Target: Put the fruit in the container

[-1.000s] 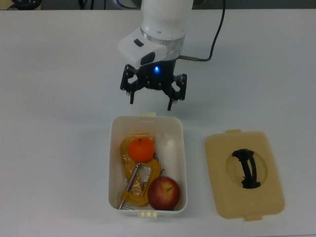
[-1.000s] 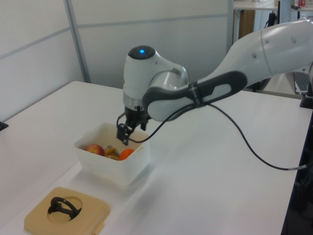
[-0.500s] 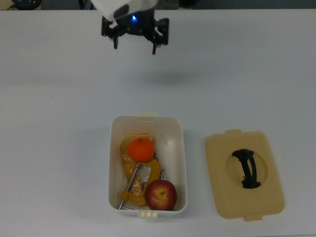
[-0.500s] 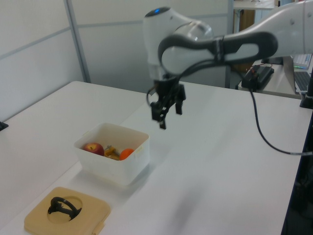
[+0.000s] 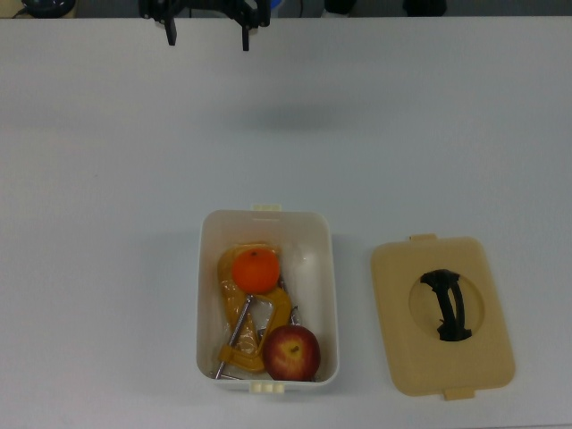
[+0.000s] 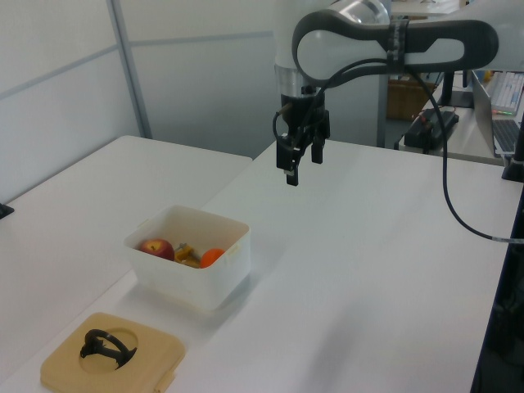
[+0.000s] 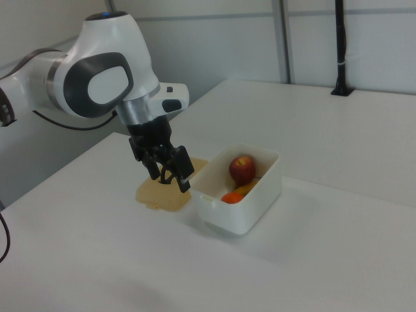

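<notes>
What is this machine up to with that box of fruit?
The robot arm is holding nothing right now. Its tool hangs open and empty above the white table, well away from the white container. Inside the container lie an orange mandarin and a red apple, together with yellow C-clamps. The beige lid with its black handle lies flat on the table beside the container. The fruit looks put away.

A broad white table (image 5: 107, 179) carries two things directly: the white container (image 5: 266, 220), open on top, and just beside it, at the top view's right, a flat beige lid (image 5: 442, 315), apparently not touching it.
</notes>
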You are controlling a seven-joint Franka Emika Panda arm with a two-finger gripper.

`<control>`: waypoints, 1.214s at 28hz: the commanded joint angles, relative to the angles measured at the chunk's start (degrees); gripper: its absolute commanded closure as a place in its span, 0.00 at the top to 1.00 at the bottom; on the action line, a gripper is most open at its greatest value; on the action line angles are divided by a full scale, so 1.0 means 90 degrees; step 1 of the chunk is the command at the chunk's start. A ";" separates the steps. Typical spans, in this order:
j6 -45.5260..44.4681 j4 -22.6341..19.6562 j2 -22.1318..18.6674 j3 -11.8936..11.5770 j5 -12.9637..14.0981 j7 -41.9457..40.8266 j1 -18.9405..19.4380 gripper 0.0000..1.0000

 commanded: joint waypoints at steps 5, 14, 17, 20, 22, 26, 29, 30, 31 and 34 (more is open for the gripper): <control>-0.0250 0.0008 -0.0105 -0.0135 0.0037 -0.0105 0.0146 1.00; -0.0163 0.0106 -0.0046 -0.0184 0.0125 -0.0154 -0.0010 1.00; -0.0163 0.0106 -0.0046 -0.0194 0.0125 -0.0154 -0.0039 1.00; -0.0163 0.0106 -0.0037 -0.0184 0.0125 -0.0154 -0.0079 1.00; -0.0163 0.0106 -0.0037 -0.0184 0.0125 -0.0154 -0.0088 1.00; -0.0153 0.0096 -0.0037 -0.0184 0.0125 -0.0154 -0.0118 1.00; -0.0153 0.0096 -0.0037 -0.0077 0.0164 -0.0193 -0.0342 1.00; -0.0153 0.0096 -0.0037 -0.0058 0.0193 -0.0203 -0.0391 1.00; -0.0163 0.0096 -0.0037 -0.0028 0.0222 -0.0222 -0.0420 1.00; -0.0163 0.0096 -0.0037 0.0167 0.0252 -0.0310 -0.0664 1.00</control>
